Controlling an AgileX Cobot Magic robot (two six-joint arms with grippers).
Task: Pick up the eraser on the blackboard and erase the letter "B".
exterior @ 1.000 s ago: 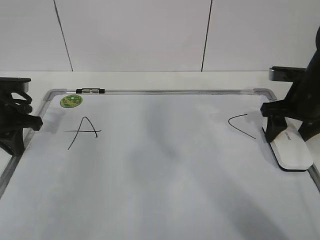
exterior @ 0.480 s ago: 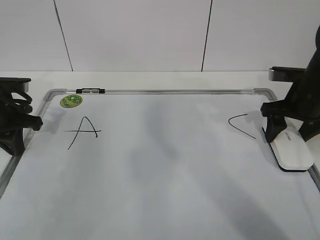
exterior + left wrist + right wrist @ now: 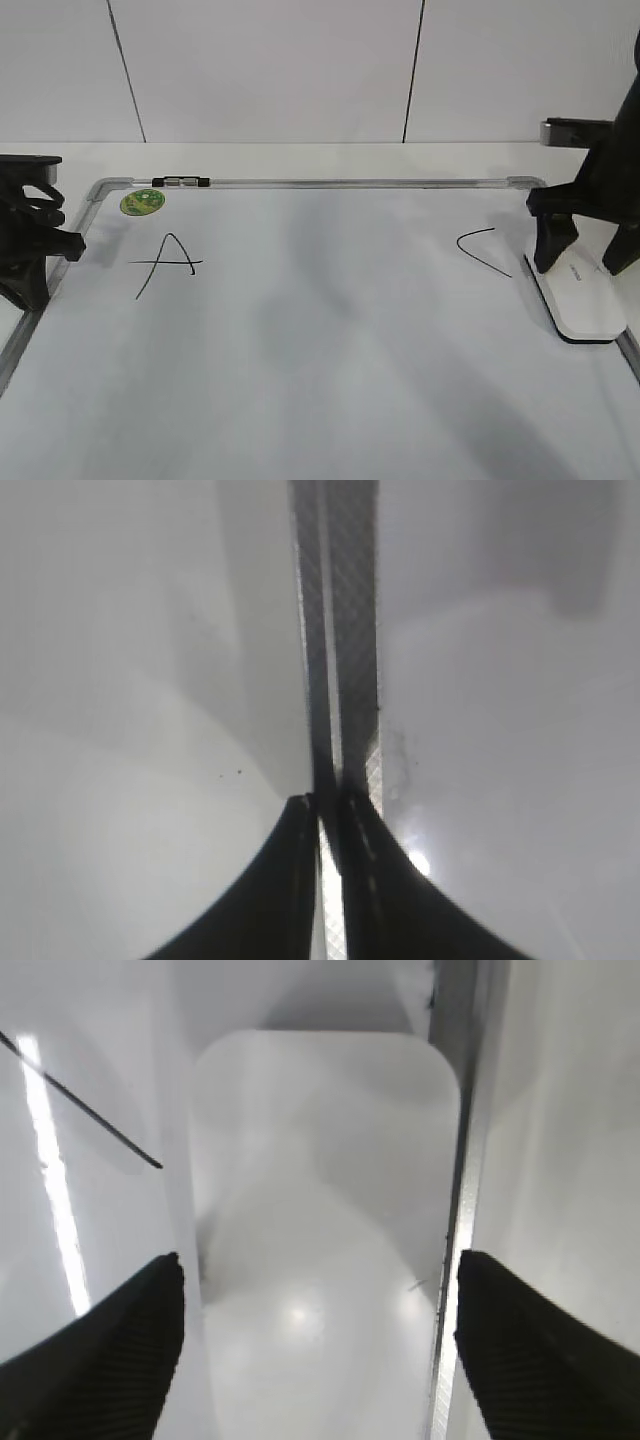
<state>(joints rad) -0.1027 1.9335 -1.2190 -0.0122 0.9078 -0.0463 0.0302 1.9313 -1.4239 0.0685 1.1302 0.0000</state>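
Observation:
The blackboard [image 3: 320, 340] is a white board with a grey frame and lies flat. It carries an "A" [image 3: 168, 262] at the left and a "C" [image 3: 485, 250] at the right. No letter "B" shows; the middle of the board is blank. The white eraser [image 3: 582, 305] lies on the board against the right frame. My right gripper [image 3: 582, 266] is open, one finger on each side of the eraser's far end. In the right wrist view the eraser [image 3: 320, 1180] lies between the spread fingers of the gripper [image 3: 318, 1270]. My left gripper [image 3: 40, 295] is shut and empty over the left frame [image 3: 350, 630].
A green round sticker [image 3: 142, 202] sits at the board's far left corner. A small black clip [image 3: 180, 181] lies on the top frame. A stroke of the "C" [image 3: 90, 1115] runs left of the eraser. White table and wall surround the board.
My right gripper's fingers have spread wider apart around the eraser and shifted slightly right. The eraser stays lying on the board. The left arm has not moved.

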